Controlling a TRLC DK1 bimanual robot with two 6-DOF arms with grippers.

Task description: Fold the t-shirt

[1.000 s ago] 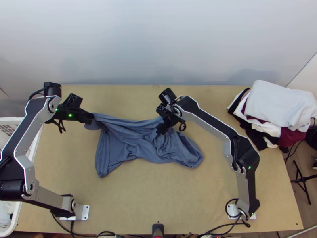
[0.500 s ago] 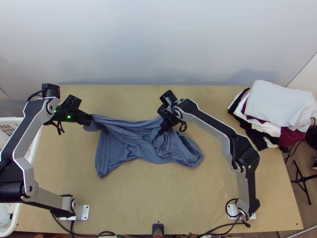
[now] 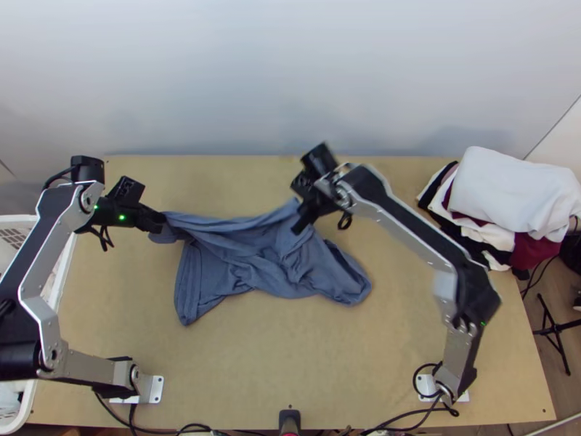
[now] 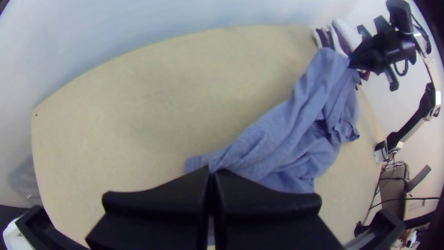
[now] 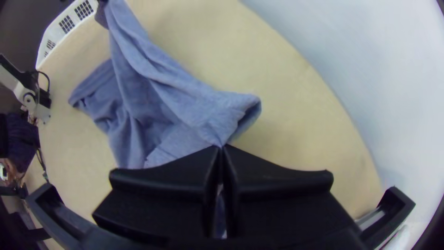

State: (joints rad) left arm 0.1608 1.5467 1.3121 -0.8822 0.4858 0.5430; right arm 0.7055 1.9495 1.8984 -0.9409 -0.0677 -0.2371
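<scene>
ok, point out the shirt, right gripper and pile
shirt (image 3: 250, 263): top view, on its crumpled middle
right gripper (image 5: 221, 147): right wrist view, between its fingertips
pile (image 3: 508, 187): top view, on its pale top piece

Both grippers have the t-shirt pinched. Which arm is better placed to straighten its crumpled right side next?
Probably the right: its gripper pinches the blue t-shirt close to those crumples, while the left gripper holds it near the opposite end and could anchor it.
</scene>
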